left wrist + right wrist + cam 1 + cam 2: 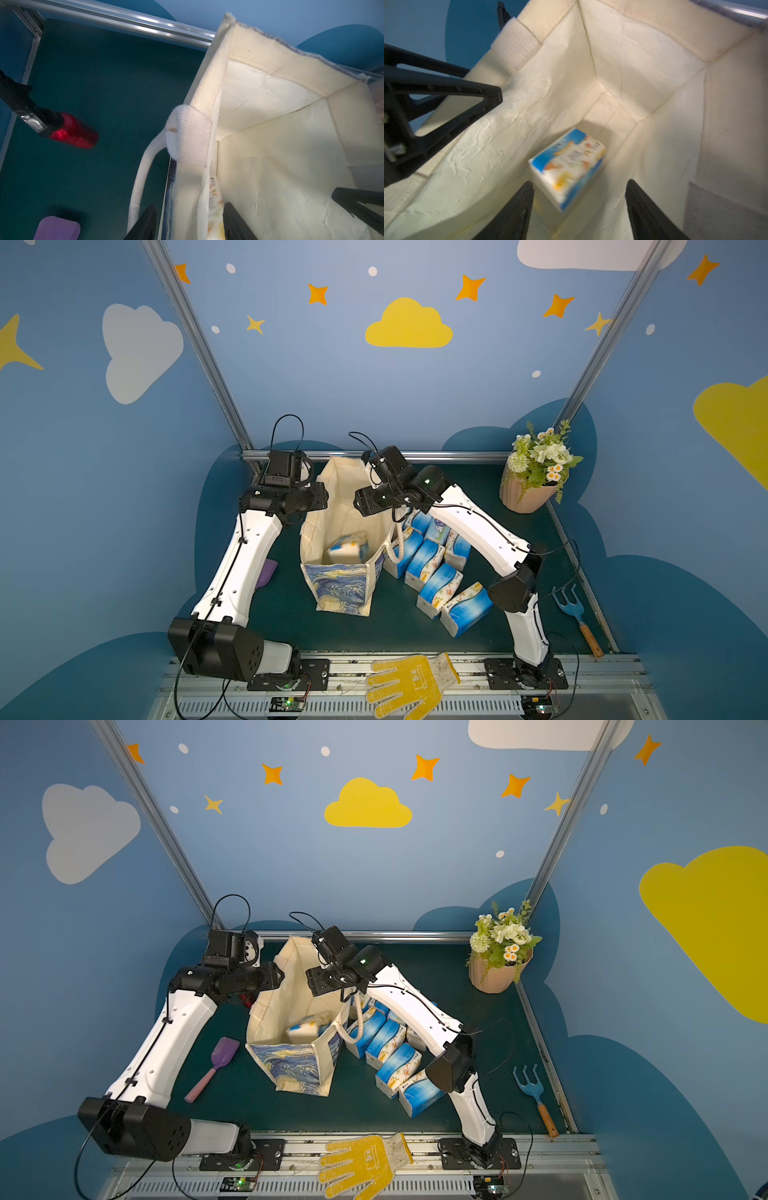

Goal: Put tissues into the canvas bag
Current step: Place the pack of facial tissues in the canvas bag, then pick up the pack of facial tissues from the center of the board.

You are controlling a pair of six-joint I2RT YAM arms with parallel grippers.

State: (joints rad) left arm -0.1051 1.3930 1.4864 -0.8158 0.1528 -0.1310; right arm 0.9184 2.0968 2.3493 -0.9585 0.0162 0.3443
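The canvas bag [338,585] [291,1060] stands open in the middle of the table, cream inside [270,104] [633,62]. My left gripper [311,497] [266,977] [190,224] is open around the bag's left rim, one finger outside and one inside. The right gripper [370,502] [324,979] [580,207] hangs open over the bag's mouth, holding nothing. Below it one pack of tissues [569,166] [347,547] [309,1029] shows blurred and tilted near the bag's floor. Several more tissues [432,568] [386,1048] lie in a row on the table right of the bag, partly under the right arm.
A purple spatula [216,1060] [56,228] and a red cylinder [72,133] lie left of the bag. A flower pot [532,485] stands at the back right. A blue hand rake [571,610] lies at the right edge, and a yellow glove [411,680] on the front rail.
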